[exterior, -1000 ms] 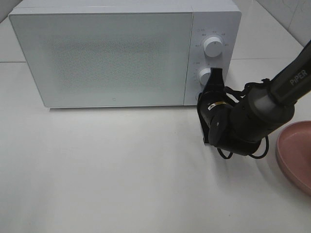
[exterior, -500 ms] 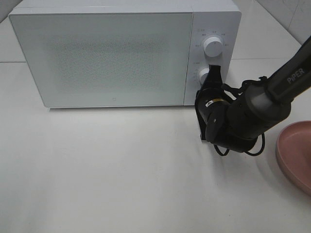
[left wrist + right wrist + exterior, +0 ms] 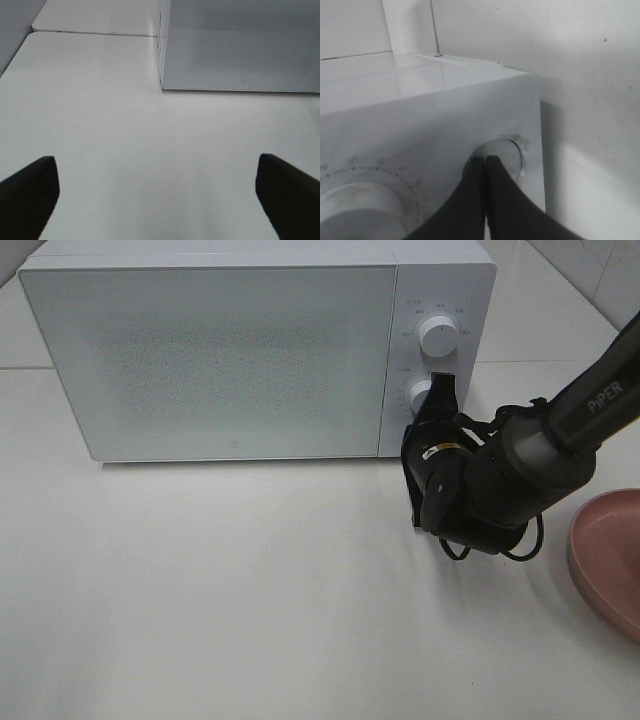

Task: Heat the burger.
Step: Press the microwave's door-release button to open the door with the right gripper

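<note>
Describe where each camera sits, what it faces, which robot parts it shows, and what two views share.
Exterior high: above the table, looking down on the microwave front; shows the right arm and shut right claw at the control panel.
Left wrist: low over the table, facing the microwave door; the open left claw frames the view.
Right wrist: close to the panel, facing a round button; shut claw tips at it.
Shared: exterior high and right wrist both show the right claw at the panel.
</note>
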Motion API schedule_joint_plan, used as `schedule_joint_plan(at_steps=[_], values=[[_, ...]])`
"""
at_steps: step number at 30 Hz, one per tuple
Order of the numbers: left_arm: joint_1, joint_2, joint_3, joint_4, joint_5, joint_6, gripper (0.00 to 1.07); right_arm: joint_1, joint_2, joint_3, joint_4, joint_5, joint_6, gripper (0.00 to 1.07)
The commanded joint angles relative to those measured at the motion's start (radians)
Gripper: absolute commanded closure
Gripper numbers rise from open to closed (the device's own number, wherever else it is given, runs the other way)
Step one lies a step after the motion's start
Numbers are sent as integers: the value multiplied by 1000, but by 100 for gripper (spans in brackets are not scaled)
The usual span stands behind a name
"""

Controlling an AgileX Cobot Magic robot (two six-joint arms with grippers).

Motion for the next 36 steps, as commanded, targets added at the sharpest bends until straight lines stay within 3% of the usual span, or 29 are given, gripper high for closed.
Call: schedule_joint_plan(at_steps=[1,14,25,36], values=[[-2,-20,3,1,-8,1,6,-4,0,-45,-45,-86,-7,107],[-2,-20,3,1,-8,1,6,-4,72,-132,-18,-145,-37,107],[-2,-20,3,1,-8,1,6,-4,59,-125,-22,-134,-39,107],[-2,-20,3,1,-8,1,6,-1,6,-48,-29,-72,-42,107]])
